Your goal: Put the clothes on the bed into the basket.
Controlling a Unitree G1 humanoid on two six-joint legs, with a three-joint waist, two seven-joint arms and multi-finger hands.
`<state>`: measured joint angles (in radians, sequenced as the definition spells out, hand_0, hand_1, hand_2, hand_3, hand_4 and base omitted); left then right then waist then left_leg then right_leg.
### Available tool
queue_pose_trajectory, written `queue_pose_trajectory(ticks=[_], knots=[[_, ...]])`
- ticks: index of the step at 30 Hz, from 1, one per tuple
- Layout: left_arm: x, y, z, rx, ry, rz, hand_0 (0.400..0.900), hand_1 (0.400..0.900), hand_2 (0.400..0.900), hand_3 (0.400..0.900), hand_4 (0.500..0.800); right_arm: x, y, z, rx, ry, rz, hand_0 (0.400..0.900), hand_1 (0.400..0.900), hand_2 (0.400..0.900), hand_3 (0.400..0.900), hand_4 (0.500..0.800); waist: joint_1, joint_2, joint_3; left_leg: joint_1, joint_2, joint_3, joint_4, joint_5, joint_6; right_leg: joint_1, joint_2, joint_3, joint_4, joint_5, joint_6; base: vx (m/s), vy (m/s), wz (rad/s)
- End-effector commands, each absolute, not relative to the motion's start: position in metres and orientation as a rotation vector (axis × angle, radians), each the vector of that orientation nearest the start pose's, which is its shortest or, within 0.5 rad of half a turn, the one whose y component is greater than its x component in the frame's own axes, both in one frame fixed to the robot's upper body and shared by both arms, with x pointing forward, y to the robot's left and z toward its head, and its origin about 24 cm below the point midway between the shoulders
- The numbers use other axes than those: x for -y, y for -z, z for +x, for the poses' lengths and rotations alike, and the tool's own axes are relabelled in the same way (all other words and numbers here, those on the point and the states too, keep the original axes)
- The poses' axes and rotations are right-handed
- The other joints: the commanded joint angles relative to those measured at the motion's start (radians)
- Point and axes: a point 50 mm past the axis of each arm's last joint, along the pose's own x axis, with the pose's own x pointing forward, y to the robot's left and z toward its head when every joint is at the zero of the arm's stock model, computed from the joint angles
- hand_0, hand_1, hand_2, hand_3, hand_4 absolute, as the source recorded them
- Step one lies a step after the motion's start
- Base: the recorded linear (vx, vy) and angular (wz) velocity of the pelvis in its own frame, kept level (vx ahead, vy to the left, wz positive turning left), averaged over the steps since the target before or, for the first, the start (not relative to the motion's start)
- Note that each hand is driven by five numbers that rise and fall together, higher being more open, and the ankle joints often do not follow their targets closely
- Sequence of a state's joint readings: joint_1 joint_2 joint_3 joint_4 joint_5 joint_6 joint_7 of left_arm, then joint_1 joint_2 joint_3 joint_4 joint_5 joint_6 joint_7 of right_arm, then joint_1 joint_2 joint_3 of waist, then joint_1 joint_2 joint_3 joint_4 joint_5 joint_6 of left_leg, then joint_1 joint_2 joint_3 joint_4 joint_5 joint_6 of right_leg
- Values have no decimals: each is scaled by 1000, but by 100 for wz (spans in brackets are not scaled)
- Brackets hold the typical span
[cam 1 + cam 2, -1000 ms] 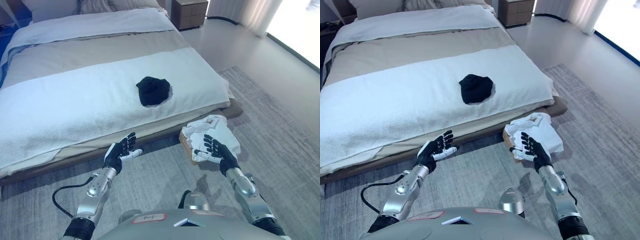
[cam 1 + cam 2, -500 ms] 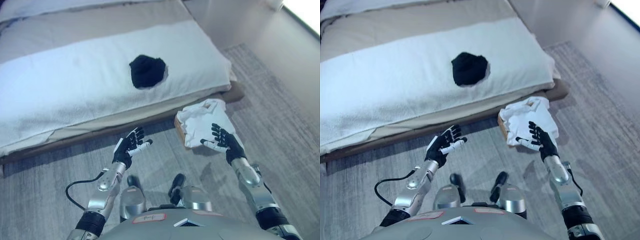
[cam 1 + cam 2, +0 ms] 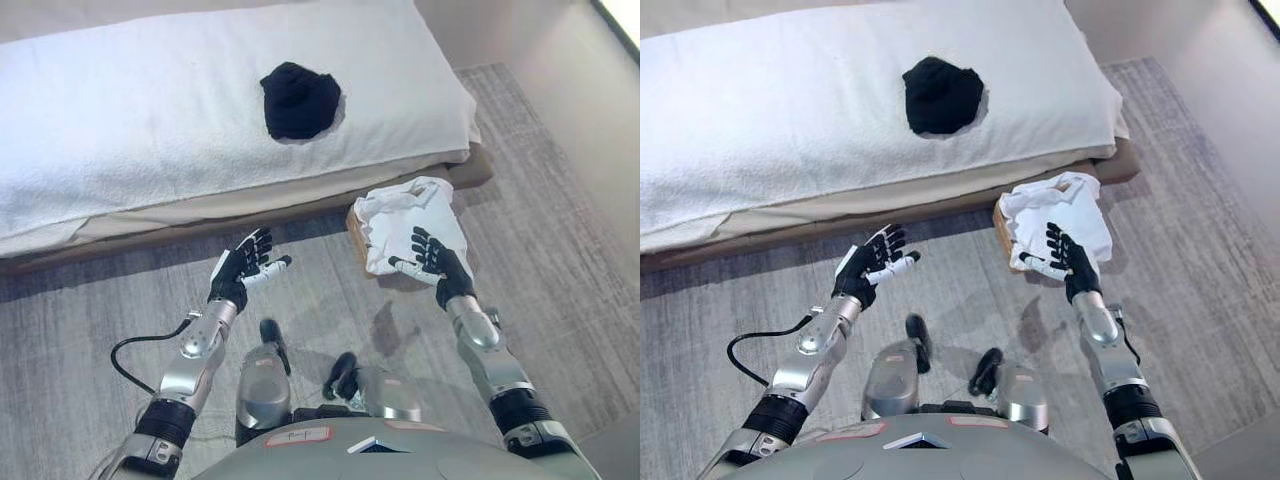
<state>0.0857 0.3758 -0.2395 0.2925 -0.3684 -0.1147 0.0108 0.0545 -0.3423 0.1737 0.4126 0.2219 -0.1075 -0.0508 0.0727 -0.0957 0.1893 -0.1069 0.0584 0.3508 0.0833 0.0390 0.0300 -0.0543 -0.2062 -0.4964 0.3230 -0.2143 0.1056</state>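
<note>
Both hands, left hand [image 3: 240, 277] and right hand [image 3: 436, 268], hover with fingers spread near the basket [image 3: 357, 232], black garment [image 3: 298, 99] far on the bed [image 3: 130, 120].

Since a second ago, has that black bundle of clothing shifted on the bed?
No. The black clothing lies at the same spot on the white blanket; only the camera has tipped downward, so the whole picture shifted.
</note>
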Motion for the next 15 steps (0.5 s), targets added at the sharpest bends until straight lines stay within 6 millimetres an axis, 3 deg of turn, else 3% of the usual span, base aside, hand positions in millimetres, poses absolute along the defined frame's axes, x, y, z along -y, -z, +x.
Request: queue_pose_trajectory(ticks=[1,3,5,7,11,13,15], knots=[[-198,-11,232,-79,105,63,900,900,900,900,800,201,7,246,-160,-23,-130,900,900,900,900,800,-14,-11,-41,0,-60,-21,-50,-20,27,137,-162,-7,256,361,91,235,326,8],[-200,-12,232,-83,94,73,900,900,900,900,800,196,11,244,-175,-39,-122,900,900,900,900,800,-29,4,-34,74,-101,-16,-93,-53,65,87,-208,-12,386,429,126,303,329,7],[-200,-10,229,-94,88,69,900,900,900,900,800,193,17,240,-203,-47,-117,900,900,900,900,800,-32,9,-32,153,-129,-14,-165,-67,84,74,-270,-56,430,448,137,373,259,13],[-199,-9,227,-102,91,54,900,900,900,900,800,195,17,237,-207,-41,-116,900,900,900,900,800,-40,17,-26,182,-127,-28,-171,-82,80,29,-269,-71,401,415,130,304,111,10],[-194,-6,227,-106,104,48,900,900,900,900,800,208,14,235,-196,12,-121,900,900,900,900,800,-47,38,1,191,-96,-59,-171,-85,45,-40,-237,-105,146,355,108,192,-46,10],[-193,-4,229,-107,95,57,900,900,900,900,800,212,12,235,-183,40,-120,900,900,900,900,800,-51,36,10,186,-72,-61,-171,-90,9,-81,-195,-70,-118,395,117,164,-200,5],[-193,-5,233,-98,94,69,900,900,900,900,800,213,9,238,-168,61,-119,900,900,900,900,800,-51,27,13,179,-52,-58,-171,-91,-27,-81,-175,-53,-332,492,138,205,-240,10]])
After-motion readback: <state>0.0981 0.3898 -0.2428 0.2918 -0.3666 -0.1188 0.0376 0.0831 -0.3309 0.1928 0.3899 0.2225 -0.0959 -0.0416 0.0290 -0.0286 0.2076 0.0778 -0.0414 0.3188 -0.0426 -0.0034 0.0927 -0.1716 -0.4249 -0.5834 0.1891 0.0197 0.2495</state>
